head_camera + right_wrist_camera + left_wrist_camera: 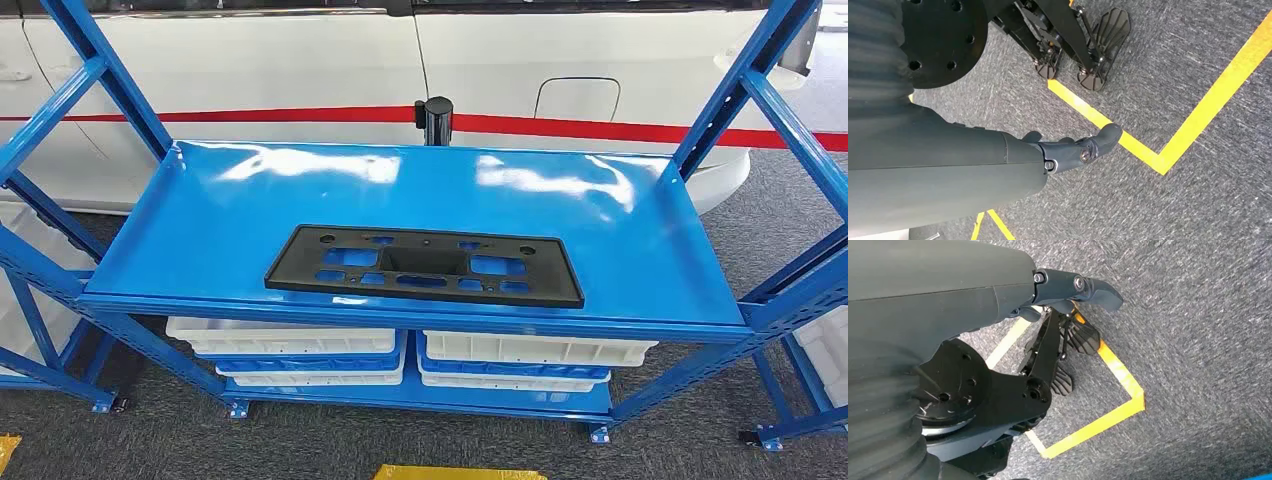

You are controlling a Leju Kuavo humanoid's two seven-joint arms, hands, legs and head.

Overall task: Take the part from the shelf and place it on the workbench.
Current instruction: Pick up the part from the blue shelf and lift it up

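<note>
The part [424,264], a flat black plate with several cut-out openings, lies on the top board of the blue shelf [640,250], close to the front edge and about in the middle of its width. It lies flat and nothing touches it. The left hand [1068,290] is seen in the left wrist view, hanging over grey carpet [1198,340], with a square of yellow tape [1120,375] on the floor beyond its fingers. The right hand [1073,150] is seen in the right wrist view, also over the carpet, and a corner of yellow tape lies just past its fingertips. Both hands hold nothing. From each hand mostly the thick thumb is visible, stretched out, and the other fingers are hidden behind the cover, so I cannot tell if the fingers are apart or together. The part is far from the fingers of both hands. Under the top board, on the lower level of the shelf, white trays [530,350] are stacked with blue ones. Behind the shelf stands a white vehicle [300,60] with a red barrier belt stretched in front of it.
</note>
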